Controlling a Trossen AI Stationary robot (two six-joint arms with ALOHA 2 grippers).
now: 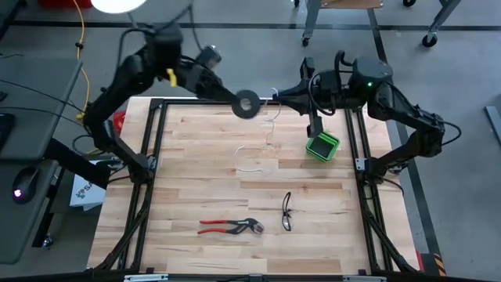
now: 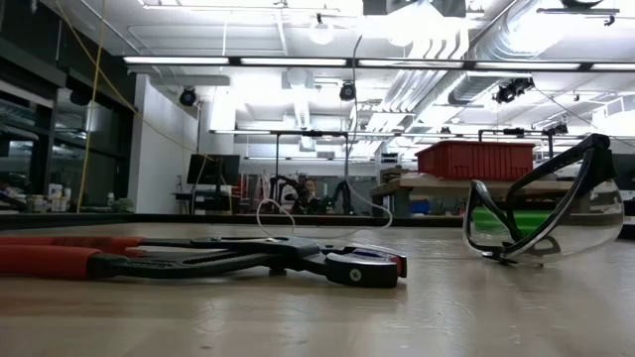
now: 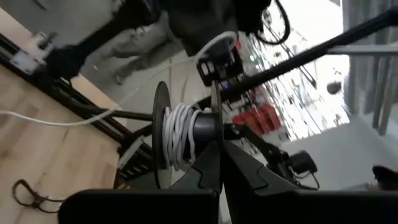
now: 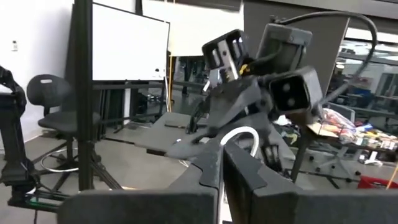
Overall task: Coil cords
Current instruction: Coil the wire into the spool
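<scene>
A small black round spool (image 1: 247,103) with white cord wound on it (image 3: 180,135) hangs high over the table's far edge, with my left gripper (image 3: 221,163) shut on it. My right gripper (image 1: 279,95) is just right of the spool and is shut on the thin white cord (image 4: 241,133). The rest of the cord drops to the table and lies there in a loose loop (image 1: 257,150), which also shows in the low view (image 2: 278,213). My left gripper holds the spool by one of its round flanges (image 3: 215,118), pinched between the two fingers at the rim. The fingers reach in about level from the table's left. The spool is lifted clear of the table with its flanges about flat. My right gripper pinches the white cord (image 4: 231,138) between its shut fingertips, about level, from the table's right. A short bend of cord arches out past the tips. From there the cord runs slack toward the spool and down to the table.
Red-handled pliers (image 1: 231,227) and clear safety glasses (image 1: 286,211) lie near the table's front. A green object (image 1: 322,146) sits at the far right, below my right arm. Black frame rails (image 1: 153,149) run along the table's edges.
</scene>
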